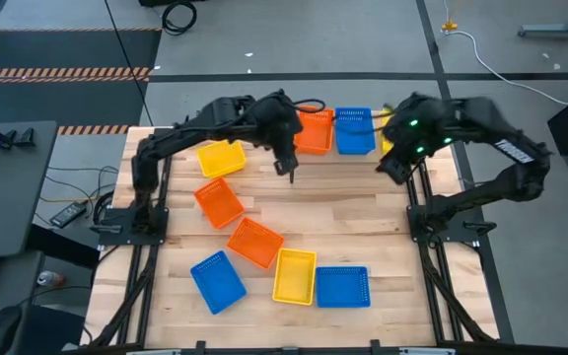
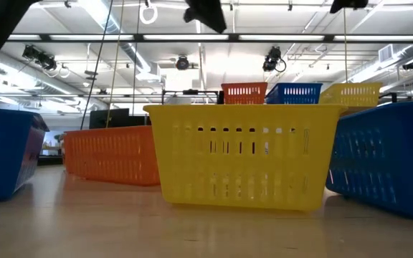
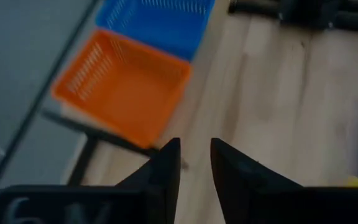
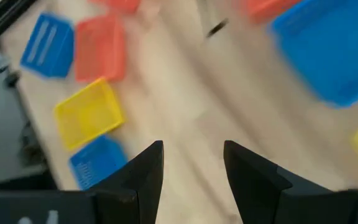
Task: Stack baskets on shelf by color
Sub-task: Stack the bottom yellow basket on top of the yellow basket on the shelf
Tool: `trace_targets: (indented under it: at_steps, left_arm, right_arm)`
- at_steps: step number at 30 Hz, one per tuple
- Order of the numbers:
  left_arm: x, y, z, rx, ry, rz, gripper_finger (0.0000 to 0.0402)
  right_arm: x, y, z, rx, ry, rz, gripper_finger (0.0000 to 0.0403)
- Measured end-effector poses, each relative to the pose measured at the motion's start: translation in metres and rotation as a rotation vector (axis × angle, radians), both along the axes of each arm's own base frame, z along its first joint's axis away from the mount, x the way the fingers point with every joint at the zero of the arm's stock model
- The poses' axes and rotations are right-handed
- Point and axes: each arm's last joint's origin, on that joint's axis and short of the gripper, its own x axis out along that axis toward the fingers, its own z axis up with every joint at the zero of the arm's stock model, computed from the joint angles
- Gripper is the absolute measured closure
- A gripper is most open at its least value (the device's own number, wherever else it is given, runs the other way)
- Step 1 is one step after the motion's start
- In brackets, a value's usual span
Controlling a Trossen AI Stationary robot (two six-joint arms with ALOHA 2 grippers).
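Note:
Three baskets stand side by side on the shelf at the table's far edge: orange, blue and yellow, the yellow mostly hidden under my right arm. On the tabletop lie a yellow basket, two orange ones, a blue, a yellow and a blue. My left gripper hangs open and empty just in front of the shelf's orange basket. My right gripper is open and empty in front of the shelf's right end.
Bare plank tabletop lies between the shelf and the near row of baskets. The arm bases stand at the table's left and right edges. In the low view the near yellow basket fills the middle.

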Motion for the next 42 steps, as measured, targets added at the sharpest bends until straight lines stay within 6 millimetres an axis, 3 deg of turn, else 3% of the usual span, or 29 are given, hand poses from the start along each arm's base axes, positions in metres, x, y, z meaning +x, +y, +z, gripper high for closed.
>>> trace_targets:
  at_steps: [6,11,16,19,28,34,42]
  left_arm:
    - [-0.014,-0.022,-0.007,-0.176,0.139,-0.075,0.0299]
    - [-0.022,-0.053,-0.013,-0.224,0.294,-0.127,0.0299]
    - [-0.023,-0.092,-0.004,-0.329,0.226,-0.205,0.0299]
    - [-0.025,-0.112,-0.008,-0.364,0.269,-0.192,0.0298]
    - [-0.033,-0.177,-0.007,-0.380,0.247,-0.059,0.0298]
    - [-0.040,-0.223,-0.006,-0.337,0.138,0.009,0.0298]
    - [-0.046,-0.265,-0.013,-0.399,0.070,0.093,0.0299]
  right_arm:
    - [0.039,0.010,-0.045,0.158,-0.057,0.096,0.0228]
    - [0.058,0.024,-0.063,0.190,-0.132,0.153,0.0228]
    - [0.068,0.043,-0.069,0.166,-0.195,0.217,0.0228]
    - [0.071,0.053,-0.074,0.150,-0.206,0.253,0.0228]
    - [0.075,0.085,-0.105,0.169,-0.187,0.349,0.0228]
    - [0.080,0.112,-0.112,0.201,-0.269,0.397,0.0228]
    - [0.098,0.136,-0.139,0.169,-0.177,0.386,0.0229]
